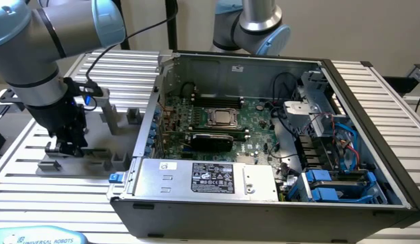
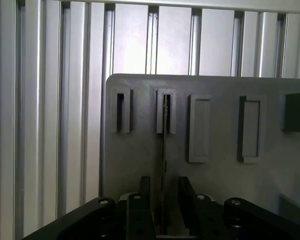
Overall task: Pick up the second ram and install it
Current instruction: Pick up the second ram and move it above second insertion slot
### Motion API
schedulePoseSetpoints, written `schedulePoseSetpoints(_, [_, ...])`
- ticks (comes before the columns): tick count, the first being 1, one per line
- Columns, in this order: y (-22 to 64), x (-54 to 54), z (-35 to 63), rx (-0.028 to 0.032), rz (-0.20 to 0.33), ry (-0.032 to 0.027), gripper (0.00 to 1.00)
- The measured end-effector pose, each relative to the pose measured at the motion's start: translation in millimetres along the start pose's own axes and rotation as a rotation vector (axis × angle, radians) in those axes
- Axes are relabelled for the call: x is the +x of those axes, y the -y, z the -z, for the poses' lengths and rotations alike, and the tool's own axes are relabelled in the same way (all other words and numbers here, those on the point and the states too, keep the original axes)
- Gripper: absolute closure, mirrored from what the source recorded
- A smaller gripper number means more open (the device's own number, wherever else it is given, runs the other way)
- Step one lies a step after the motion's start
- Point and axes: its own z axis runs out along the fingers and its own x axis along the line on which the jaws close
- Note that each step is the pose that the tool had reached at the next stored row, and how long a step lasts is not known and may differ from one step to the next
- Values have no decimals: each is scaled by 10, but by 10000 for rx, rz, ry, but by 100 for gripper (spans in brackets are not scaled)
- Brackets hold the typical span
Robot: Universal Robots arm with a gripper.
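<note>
The gripper (image 1: 64,146) was down low over the grey fixture (image 1: 78,168), at the exterior view's left, well apart from the open computer case (image 1: 196,203) and its motherboard (image 1: 250,127). And from the wrist, there it was: the second ram (image 2: 164,145), seen edge-on, a thin line running straight out ahead of the gripper (image 2: 163,192), right between its fingers (image 2: 145,197). The jaws stood apart, a sliver of gap on either side of the stick, straddling it but not clamped. The ram's far end sat in a slotted block (image 2: 173,117), with another slotted block (image 2: 113,112) just beside it. Beyond the fixture lay the ribbed aluminium table (image 2: 40,125).
</note>
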Motion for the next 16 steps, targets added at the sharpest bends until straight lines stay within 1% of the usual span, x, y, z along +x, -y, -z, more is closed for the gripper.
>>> schedulePoseSetpoints(2, [0,0,-6,0,0,0,64])
schedulePoseSetpoints(3, [0,0,-8,0,1,1,66])
schedulePoseSetpoints(4, [0,0,-9,0,0,1,73])
schedulePoseSetpoints(6, [0,0,-10,0,0,1,73])
schedulePoseSetpoints(7, [0,0,-10,0,0,1,79])
schedulePoseSetpoints(12, [0,-1,-11,0,-10,1,82])
schedulePoseSetpoints(13, [0,-1,-11,0,-13,1,87])
schedulePoseSetpoints(16, [0,-1,-11,0,-16,1,87])
